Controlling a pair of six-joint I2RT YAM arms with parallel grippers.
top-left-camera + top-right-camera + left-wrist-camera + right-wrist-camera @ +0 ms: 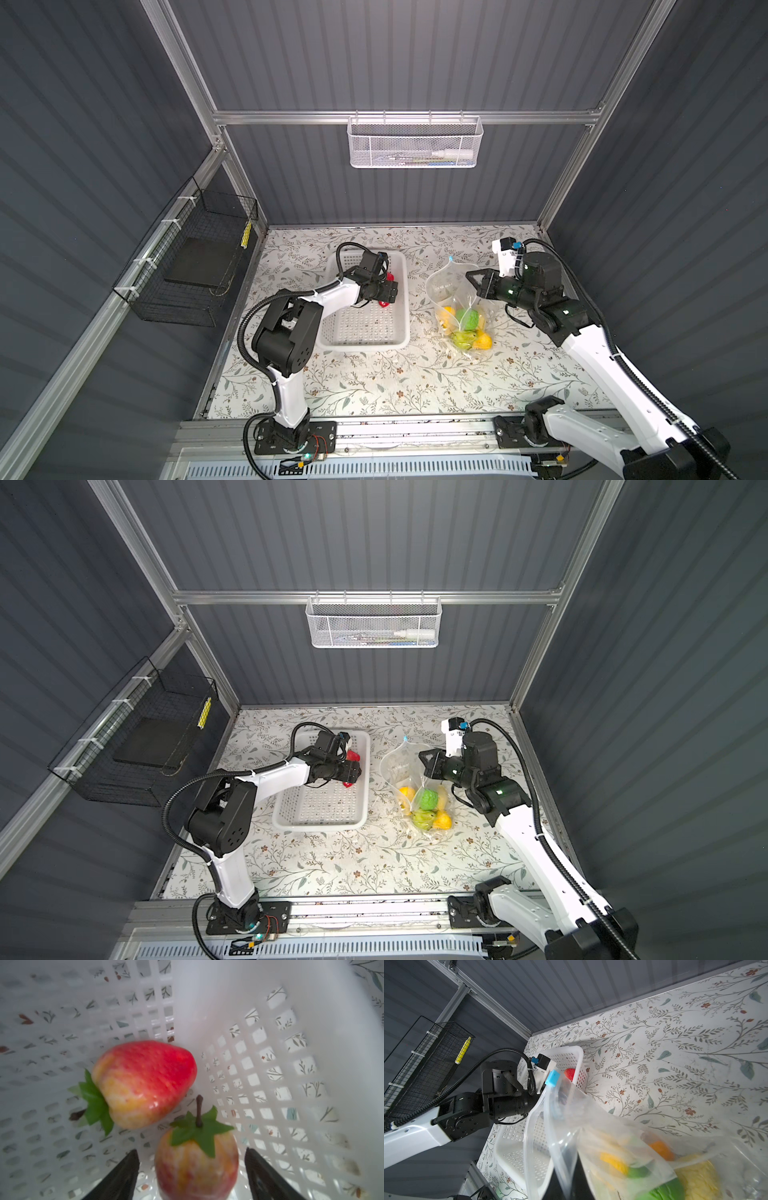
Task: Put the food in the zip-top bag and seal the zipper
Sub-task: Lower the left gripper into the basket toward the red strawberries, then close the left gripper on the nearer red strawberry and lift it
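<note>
Closest thing to me is a strawberry (196,1167) standing stem-up right between my left jaws, and nope, I don't have it. The two black fingers (122,1178) stand wide apart, with a strip of basket floor showing on each side of the fruit. A second strawberry (145,1084) lies on its side just past the tips. It's close to the first one, but I can't tell if they touch. Both are down in the white basket (365,343), near one of its corners, and the left jaws are dipped inside it.

On the other arm, my right jaws are clamped shut on the zip-top bag (441,286), pinching the film near its mouth. In the wrist view the clear plastic drapes right across in front of the jaws, with the mouth gaping open. The zipper's little blue slider (552,1078) sits at the end of the mouth, up and away from the jaws.

The rest of the food is already in the belly of the bag, lower than the right jaws and resting on the bench (415,382). There's a round green fruit (468,319), a lemon (483,342), a green pear (461,338), another yellow piece (448,311) and something orange (660,1150). The bag sits between my two sets of jaws, just beside the basket with a bit of bench showing between them.
</note>
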